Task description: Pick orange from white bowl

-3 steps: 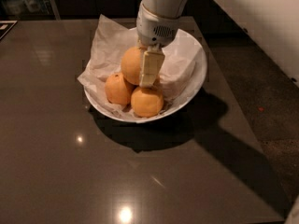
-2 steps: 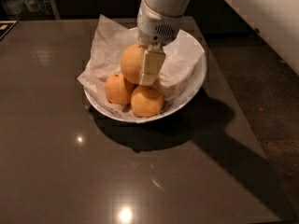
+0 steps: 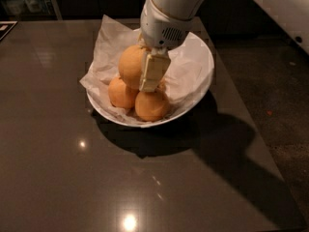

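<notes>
**Nearly there: grip looks set, lift yet to come**

Right, the gripper (image 3: 149, 81) is down inside the white bowl (image 3: 203, 83), hanging at a slant from the arm's white wrist. Its near finger (image 3: 154, 71) lies flat against the right flank of the orange (image 3: 131, 66), the big one at the top of the pile. The far finger is hidden behind the fruit, so I'm calling this one on judgement: it reads as clamped on the orange, one pad on each side.

And where's the target? In the bowl, perched on the two smaller oranges (image 3: 120, 93) beneath it, with the crumpled white paper (image 3: 104, 47) lining the bowl behind. I can't see any gap under it, so it appears to be touching its neighbours.

So the scorecard: approach done, descent done, grasp apparently made. What's left is the bit that counts, raising the orange up and clear of the rim. The lower fruits sit close to the fingertip, so a straight vertical pull looks the safest call, to avoid nudging them or snagging the paper. The bowl sits square on the dark glossy table (image 3: 72, 178).
</notes>
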You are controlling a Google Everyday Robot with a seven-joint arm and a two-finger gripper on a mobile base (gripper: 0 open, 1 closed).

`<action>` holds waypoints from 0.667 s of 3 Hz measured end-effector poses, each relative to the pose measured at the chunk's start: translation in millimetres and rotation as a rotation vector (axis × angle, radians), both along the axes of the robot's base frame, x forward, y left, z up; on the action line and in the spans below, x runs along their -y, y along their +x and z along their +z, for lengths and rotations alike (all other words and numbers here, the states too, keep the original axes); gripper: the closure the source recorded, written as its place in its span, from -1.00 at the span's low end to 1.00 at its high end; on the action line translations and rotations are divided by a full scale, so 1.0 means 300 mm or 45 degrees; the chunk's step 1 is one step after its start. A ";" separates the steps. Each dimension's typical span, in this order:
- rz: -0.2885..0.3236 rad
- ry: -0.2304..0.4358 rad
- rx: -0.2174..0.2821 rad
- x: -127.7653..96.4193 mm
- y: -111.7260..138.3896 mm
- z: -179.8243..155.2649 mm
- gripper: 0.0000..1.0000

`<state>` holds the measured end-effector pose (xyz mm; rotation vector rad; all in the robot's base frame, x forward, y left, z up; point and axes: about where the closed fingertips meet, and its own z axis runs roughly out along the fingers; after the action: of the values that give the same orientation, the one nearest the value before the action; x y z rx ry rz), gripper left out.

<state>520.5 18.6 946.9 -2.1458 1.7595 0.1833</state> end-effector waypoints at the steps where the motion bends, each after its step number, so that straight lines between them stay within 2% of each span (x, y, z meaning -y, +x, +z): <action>1: -0.016 0.004 0.011 0.010 -0.017 0.009 1.00; 2: -0.084 0.045 0.043 0.000 -0.130 0.056 1.00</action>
<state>481.4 18.7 963.8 -2.0515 1.7915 0.1587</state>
